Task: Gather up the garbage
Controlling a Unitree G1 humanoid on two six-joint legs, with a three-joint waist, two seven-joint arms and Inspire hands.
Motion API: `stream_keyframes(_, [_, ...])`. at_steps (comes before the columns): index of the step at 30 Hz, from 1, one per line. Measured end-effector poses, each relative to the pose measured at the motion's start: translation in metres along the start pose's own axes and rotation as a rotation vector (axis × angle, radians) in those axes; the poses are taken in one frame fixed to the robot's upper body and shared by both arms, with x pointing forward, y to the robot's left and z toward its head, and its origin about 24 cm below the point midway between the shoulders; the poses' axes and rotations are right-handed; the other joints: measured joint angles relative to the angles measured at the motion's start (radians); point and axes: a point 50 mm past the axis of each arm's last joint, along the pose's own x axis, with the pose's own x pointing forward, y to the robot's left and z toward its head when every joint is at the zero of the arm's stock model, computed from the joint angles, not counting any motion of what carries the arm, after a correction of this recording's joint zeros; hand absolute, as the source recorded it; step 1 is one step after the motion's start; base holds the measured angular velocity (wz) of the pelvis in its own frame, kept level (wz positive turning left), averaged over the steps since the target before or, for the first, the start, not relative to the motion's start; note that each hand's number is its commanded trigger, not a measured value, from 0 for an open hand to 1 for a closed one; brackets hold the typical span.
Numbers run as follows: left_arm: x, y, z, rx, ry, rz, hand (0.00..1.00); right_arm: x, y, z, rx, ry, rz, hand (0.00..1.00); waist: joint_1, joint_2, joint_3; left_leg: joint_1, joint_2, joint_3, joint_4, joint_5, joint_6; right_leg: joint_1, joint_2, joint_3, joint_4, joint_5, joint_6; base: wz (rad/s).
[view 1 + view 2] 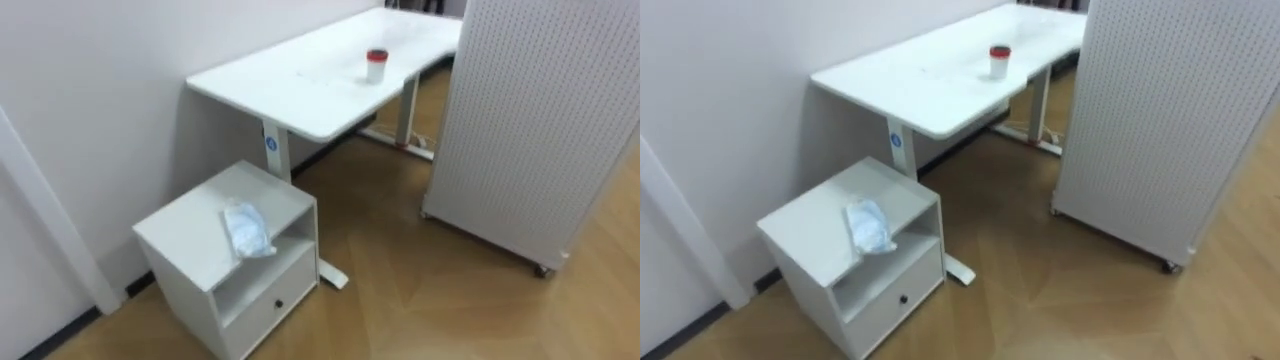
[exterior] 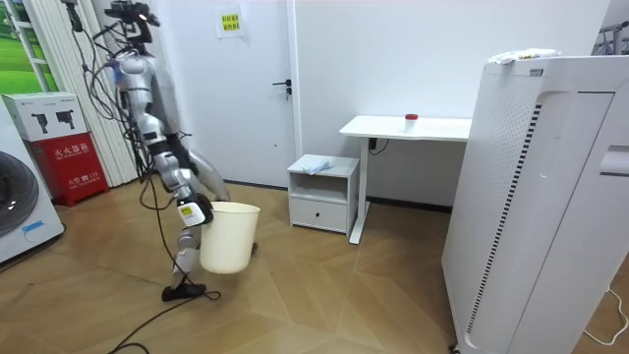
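Observation:
A crumpled white and pale-blue piece of garbage [image 1: 246, 230] lies on top of a low white cabinet [image 1: 185, 235], near its front edge. A small cup with a red lid [image 1: 376, 65] stands on the white desk [image 1: 300, 85] behind the cabinet. In the room view I stand a few steps to the left of the cabinet [image 2: 322, 192], facing it. My right hand [image 2: 189, 212] hangs low and grips the rim of a white bin [image 2: 228, 236], which hangs beside my legs.
A tall white perforated panel on wheels [image 1: 540, 120] stands right of the desk, with wooden floor between it and the cabinet. The cabinet has an open shelf and a drawer. A washing machine [image 2: 20, 206] and a red box [image 2: 69, 162] stand behind me.

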Motion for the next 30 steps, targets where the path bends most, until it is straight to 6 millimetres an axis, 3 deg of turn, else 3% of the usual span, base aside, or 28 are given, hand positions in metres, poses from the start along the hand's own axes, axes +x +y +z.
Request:
stream_keyframes(1, [-0.001, -0.002, 0.0, -0.008, -0.019, -0.005, 0.0, 0.0, -0.001, 0.0, 0.001, -0.001, -0.014, 1.0, 0.0, -0.01, -0.0045, -0.001, -0.007, 0.027, 0.021, 0.026, 0.035, 0.014, -0.018, 0.008, -0.019, -0.008, 0.017, -0.21])
stream_keyframes(2, [-0.001, -0.003, 0.003, -0.012, -0.036, -0.004, 0.0, 0.0, -0.002, 0.001, 0.001, -0.004, -0.018, 1.0, 0.0, -0.014, -0.005, -0.004, -0.015, 0.03, 0.044, 0.025, 0.05, 0.025, -0.027, 0.01, -0.031, -0.011, 0.026, -0.34])
stream_keyframes(3, [0.0, -0.001, 0.007, -0.025, -0.058, 0.001, 0.0, 0.0, 0.0, 0.004, -0.013, -0.011, -0.016, 1.0, 0.0, -0.026, -0.0011, -0.013, -0.022, 0.047, 0.106, -0.004, 0.062, 0.045, -0.044, 0.006, -0.055, -0.005, 0.048, -0.28])
stream_keyframes(4, [0.0, -0.001, 0.01, -0.028, -0.069, 0.002, 0.0, 0.001, 0.001, 0.005, -0.021, -0.016, -0.016, 1.0, -0.001, -0.026, 0.0003, -0.015, -0.022, 0.051, 0.132, -0.027, 0.062, 0.06, -0.051, 0.0, -0.07, 0.005, 0.066, -0.27])
stream_keyframes(5, [0.0, 0.001, 0.016, -0.031, -0.088, 0.008, 0.0, 0.001, 0.001, 0.006, -0.039, -0.023, -0.02, 1.0, 0.0, -0.025, 0.0011, -0.021, -0.021, 0.056, 0.186, -0.072, 0.066, 0.087, -0.061, 0.001, -0.091, 0.027, 0.085, -0.16])
stream_keyframes(6, [0.0, 0.004, 0.022, -0.032, -0.109, 0.018, 0.0, 0.001, 0.002, 0.007, -0.058, -0.026, -0.02, 1.0, -0.001, -0.025, 0.0033, -0.031, -0.015, 0.071, 0.255, -0.112, 0.081, 0.109, -0.07, 0.005, -0.1, 0.039, 0.095, -0.17])
stream_keyframes(7, [0.0, 0.005, 0.024, -0.032, -0.116, 0.022, 0.0, 0.001, 0.003, 0.009, -0.073, -0.031, -0.018, 1.0, 0.0, -0.028, 0.0078, -0.036, -0.012, 0.082, 0.293, -0.127, 0.088, 0.119, -0.081, 0.009, -0.095, 0.039, 0.095, -0.23])
stream_keyframes(9, [0.0, 0.007, 0.034, -0.06, -0.141, 0.035, 0.0, 0.001, 0.006, 0.014, -0.091, -0.06, -0.013, 1.0, -0.004, -0.027, 0.0095, -0.035, -0.015, 0.104, 0.374, -0.2, 0.096, 0.117, -0.103, 0.005, 0.008, 0.041, 0.097, -0.08])
stream_keyframes(10, [0.0, 0.009, 0.043, -0.069, -0.165, 0.047, 0.0, 0.001, 0.006, 0.015, -0.094, -0.069, -0.018, 1.0, -0.004, -0.018, 0.002, -0.009, -0.023, 0.105, 0.35, -0.245, 0.1, 0.073, -0.121, -0.008, 0.118, 0.043, 0.102, 0.2])
stream_keyframes(12, [-0.001, 0.015, 0.06, -0.071, -0.212, 0.087, 0.0, 0.002, 0.009, 0.021, -0.096, -0.086, -0.011, 1.0, -0.001, -0.022, 0.004, 0.021, -0.052, 0.107, 0.324, -0.283, 0.1, -0.006, -0.155, -0.029, 0.311, 0.082, 0.13, 0.3])
stream_keyframes(14, [-0.002, 0.018, 0.074, -0.069, -0.247, 0.111, 0.0, 0.002, 0.012, 0.027, -0.1, -0.109, -0.004, 1.0, -0.001, -0.02, 0.0031, 0.057, -0.073, 0.104, 0.291, -0.289, 0.109, -0.069, -0.174, -0.031, 0.449, 0.196, 0.121, 0.2])
stream_keyframes(15, [-0.003, 0.019, 0.083, -0.054, -0.272, 0.126, 0.0, 0.002, 0.014, 0.03, -0.105, -0.121, 0.002, 1.0, 0.001, -0.012, -0.0003, 0.088, -0.077, 0.092, 0.254, -0.291, 0.11, -0.113, -0.177, -0.033, 0.522, 0.297, 0.116, 0.06])
stream_keyframes(16, [-0.005, 0.02, 0.091, -0.055, -0.302, 0.146, 0.0, 0.003, 0.016, 0.036, -0.106, -0.141, 0.011, 1.0, 0.004, 0.002, 0.002, 0.115, -0.075, 0.075, 0.219, -0.288, 0.107, -0.163, -0.178, -0.041, 0.588, 0.304, 0.111, 0.0])
stream_keyframes(17, [-0.006, 0.021, 0.095, -0.058, -0.318, 0.153, 0.0, 0.003, 0.019, 0.041, -0.108, -0.156, 0.016, 1.0, 0.007, 0.01, 0.0056, 0.128, -0.069, 0.072, 0.204, -0.287, 0.106, -0.199, -0.174, -0.04, 0.62, 0.278, 0.106, -0.08])
stream_keyframes(18, [-0.007, 0.023, 0.101, -0.064, -0.352, 0.17, 0.0, 0.003, 0.023, 0.05, -0.112, -0.182, 0.03, 1.0, 0.009, 0.022, 0.0082, 0.148, -0.055, 0.071, 0.179, -0.284, 0.101, -0.279, -0.16, -0.04, 0.649, 0.22, 0.1, -0.11])
stream_keyframes(19, [-0.008, 0.024, 0.105, -0.064, -0.368, 0.178, 0.0, 0.003, 0.025, 0.052, -0.118, -0.192, 0.039, 1.0, 0.01, 0.028, 0.0075, 0.155, -0.046, 0.069, 0.172, -0.283, 0.1, -0.315, -0.152, -0.047, 0.644, 0.193, 0.096, -0.04])
stream_keyframes(21, [-0.014, 0.027, 0.125, -0.063, -0.445, 0.215, 0.0, 0.003, 0.032, 0.06, -0.137, -0.229, 0.058, 1.0, -0.002, 0.035, 0.0083, 0.175, -0.032, 0.037, 0.142, -0.277, 0.087, -0.422, -0.136, -0.081, 0.493, 0.13, 0.084, 0.35])
stream_keyframes(23, [-0.019, 0.028, 0.143, -0.041, -0.505, 0.231, 0.0, 0.002, 0.034, 0.062, -0.141, -0.243, 0.066, 1.0, -0.016, 0.031, 0.0088, 0.19, -0.03, 0.005, 0.118, -0.268, 0.073, -0.444, -0.123, -0.08, 0.26, 0.141, 0.083, 0.56])
stream_keyframes(24, [-0.022, 0.027, 0.151, -0.032, -0.543, 0.241, 0.0, 0.003, 0.036, 0.062, -0.138, -0.248, 0.071, 1.0, -0.018, 0.027, 0.009, 0.205, -0.026, -0.012, 0.108, -0.268, 0.061, -0.437, -0.117, -0.082, 0.13, 0.234, 0.088, 0.49])
stream_keyframes(25, [-0.024, 0.025, 0.154, -0.015, -0.566, 0.245, 0.0, 0.003, 0.036, 0.059, -0.146, -0.244, 0.075, 1.0, -0.025, 0.032, 0.004, 0.223, -0.008, -0.017, 0.099, -0.268, 0.044, -0.406, -0.093, -0.094, 0.073, 0.278, 0.068, 0.31])
stream_keyframes(26, [-0.025, 0.025, 0.156, -0.008, -0.58, 0.251, 0.0, 0.003, 0.037, 0.058, -0.16, -0.237, 0.077, 1.0, -0.02, 0.035, 0.0005, 0.237, 0.002, -0.019, 0.086, -0.266, 0.035, -0.391, -0.078, -0.095, 0.048, 0.288, 0.061, 0.0])
stream_keyframes(28, [-0.031, 0.031, 0.167, -0.006, -0.642, 0.305, 0.0, 0.004, 0.042, 0.06, -0.194, -0.241, 0.101, 1.0, -0.013, 0.035, 0.0017, 0.254, 0.014, -0.029, 0.037, -0.253, 0.011, -0.358, -0.047, -0.106, -0.016, 0.305, 0.043, -0.09])
stream_keyframes(30, [-0.038, 0.034, 0.178, -0.003, -0.697, 0.336, 0.0, 0.004, 0.043, 0.064, -0.217, -0.244, 0.105, 1.0, -0.013, 0.033, 0.0051, 0.254, 0.026, -0.032, 0.029, -0.247, 0.002, -0.359, -0.039, -0.112, -0.015, 0.306, 0.039, 0.05])
